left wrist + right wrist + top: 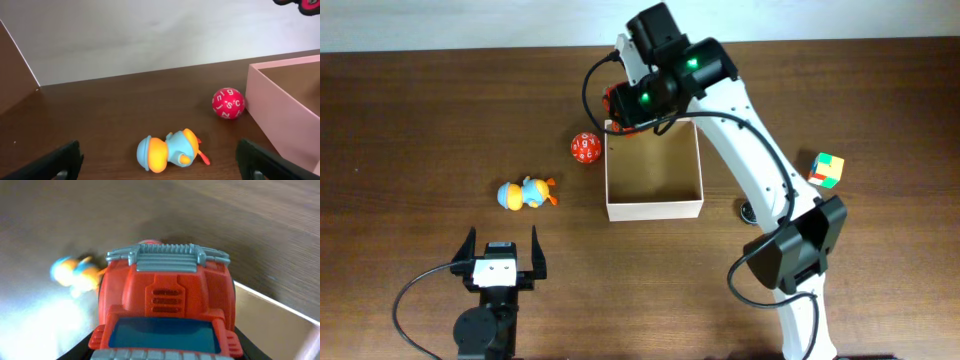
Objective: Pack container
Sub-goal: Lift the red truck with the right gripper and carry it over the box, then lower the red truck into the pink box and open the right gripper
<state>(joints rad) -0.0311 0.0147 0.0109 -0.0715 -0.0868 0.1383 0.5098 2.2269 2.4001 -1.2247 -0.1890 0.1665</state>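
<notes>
Red truck in outstretched right tool over container corner; left tool wide.

the right arm is covering the far left corner of the container and hiding most of the red toy truck. at the right wrist the truck is running off the bottom edge, the right gripper's fingers are showing as dark slivers, and the blue and orange toy is blurring. the left wrist view is cropping the container's right side and the left gripper's fingers.
</notes>
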